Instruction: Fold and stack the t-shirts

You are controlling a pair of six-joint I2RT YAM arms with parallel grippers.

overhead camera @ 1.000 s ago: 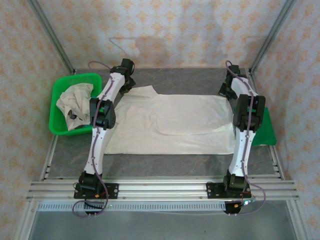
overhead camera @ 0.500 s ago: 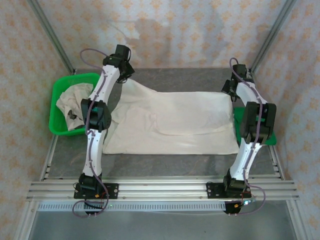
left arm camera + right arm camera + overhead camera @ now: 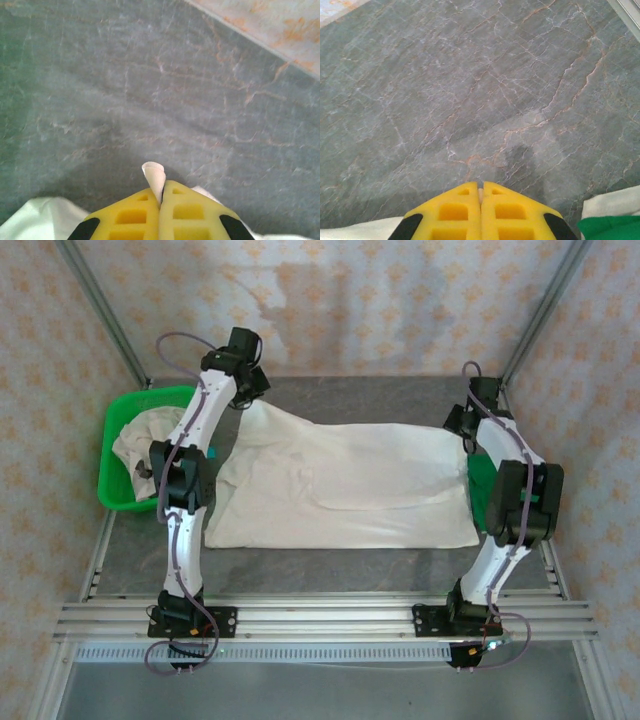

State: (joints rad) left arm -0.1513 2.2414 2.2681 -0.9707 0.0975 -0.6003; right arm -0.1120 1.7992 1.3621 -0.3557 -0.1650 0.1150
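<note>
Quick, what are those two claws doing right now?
Left gripper: closed, pinching a corner of the cream t-shirt.
Right gripper: closed, apparently gripping the same shirt's other far corner.

The top camera sits high behind the arm bases and looks down and forward over the whole worktop, with the bases at 6 o'clock and the back wall at 12. Each wrist camera hangs close above the grey surface, looking past the left claw or the right claw at 6 o'clock. All three views share the worktop's far strip and the far edge of the cream t-shirt.
</note>
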